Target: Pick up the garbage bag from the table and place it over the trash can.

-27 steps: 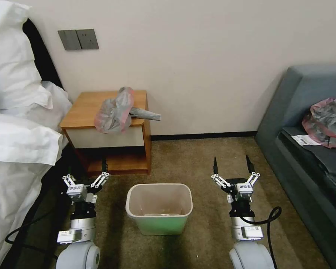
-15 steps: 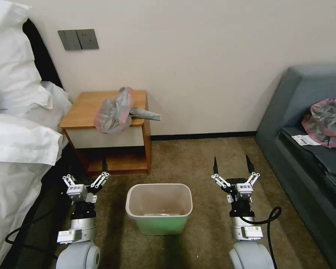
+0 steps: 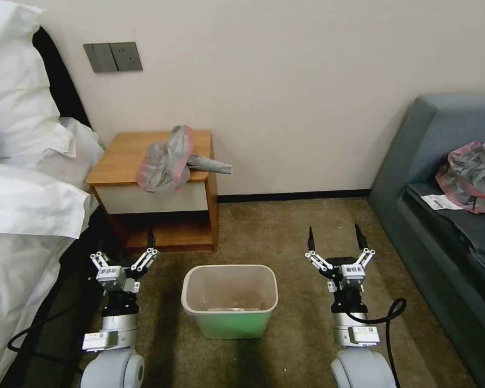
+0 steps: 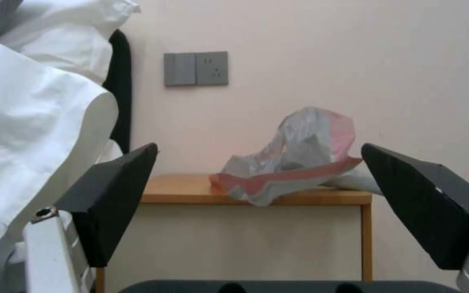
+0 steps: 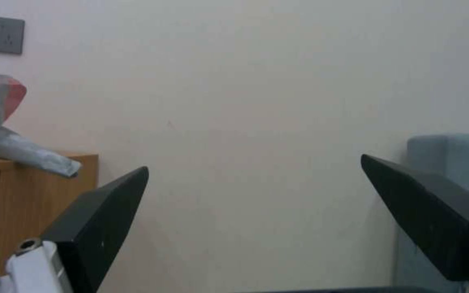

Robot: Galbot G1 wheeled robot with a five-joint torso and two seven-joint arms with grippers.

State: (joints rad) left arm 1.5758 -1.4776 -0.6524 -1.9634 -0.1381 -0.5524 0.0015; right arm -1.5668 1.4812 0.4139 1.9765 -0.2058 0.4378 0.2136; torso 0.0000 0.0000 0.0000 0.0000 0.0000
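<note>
The garbage bag, wrinkly grey with a pink-red rim, lies crumpled on the table, with a twisted grey tail hanging past the right edge. The trash can, green with a pale beige rim, stands on the carpet in front of the table, between my arms. My left gripper hovers open, low, left of the can. My right gripper is open on the can's right. The left wrist view looks between the open left gripper at the bag on the table. In the right wrist view, the right gripper faces the bare wall, with the bag's tail off to one side.
A bed with white bedding crowds the left side. At the right, a grey sofa carries a second grey-and-pink bag. A black cable loops by my right arm. Brown carpet lies open between the table and the sofa.
</note>
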